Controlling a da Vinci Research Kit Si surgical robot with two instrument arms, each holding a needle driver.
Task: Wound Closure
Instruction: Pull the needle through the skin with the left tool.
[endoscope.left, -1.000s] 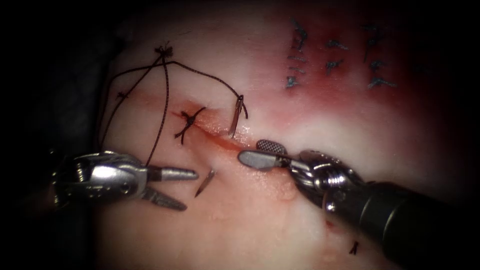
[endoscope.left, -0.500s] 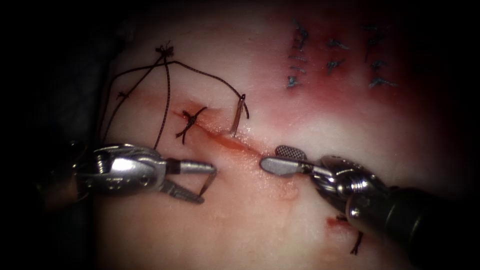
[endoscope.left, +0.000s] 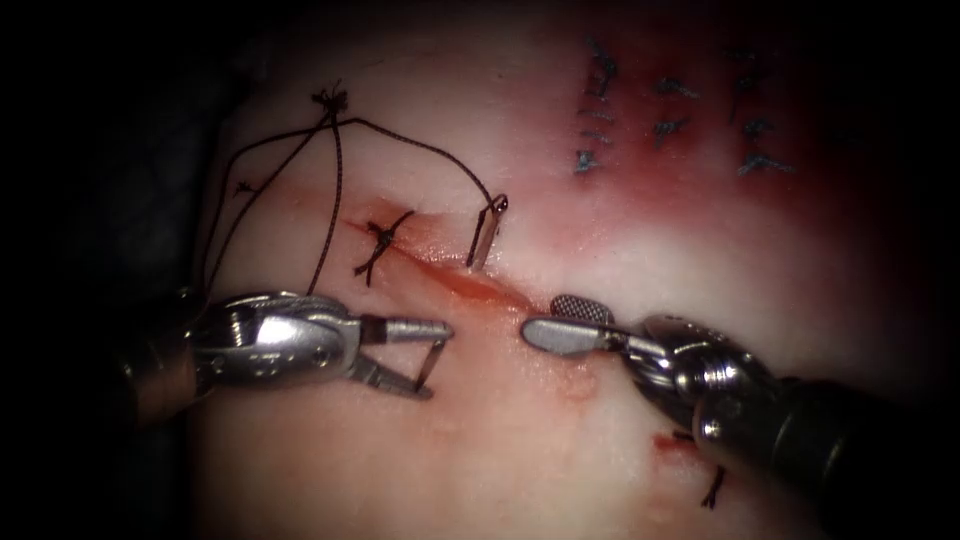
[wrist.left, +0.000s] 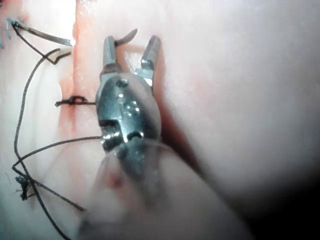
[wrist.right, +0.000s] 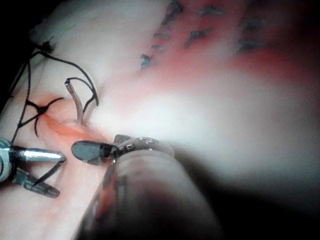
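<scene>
The curved needle (endoscope.left: 484, 235) sits in the tissue (endoscope.left: 520, 450) across the cut (endoscope.left: 465, 284). Its tail, with the dark thread (endoscope.left: 400, 140) attached, stands up on the cut's right side. Its tip sticks out on the left side, between the jaws of my left tool (endoscope.left: 440, 360). Those jaws are open and straddle the tip without clamping it; the left wrist view shows the needle tip (wrist.left: 127, 36) against one jaw of that tool (wrist.left: 131, 42). My right tool (endoscope.left: 540, 317) hovers open at the cut's right end, holding nothing.
A tied stitch (endoscope.left: 380, 240) with short ends crosses the cut left of the needle. The thread loops up to a knot (endoscope.left: 328, 100) at the far left. Blue stitch marks (endoscope.left: 600, 110) and red fluid (endoscope.left: 700, 190) lie at the upper right. A cut thread end (endoscope.left: 712, 490) lies near the right shaft.
My left tool moved right until its open jaws reached around the emerging needle tip. The needle's tail tilted slightly right. My right tool drew back to the right, then held still.
</scene>
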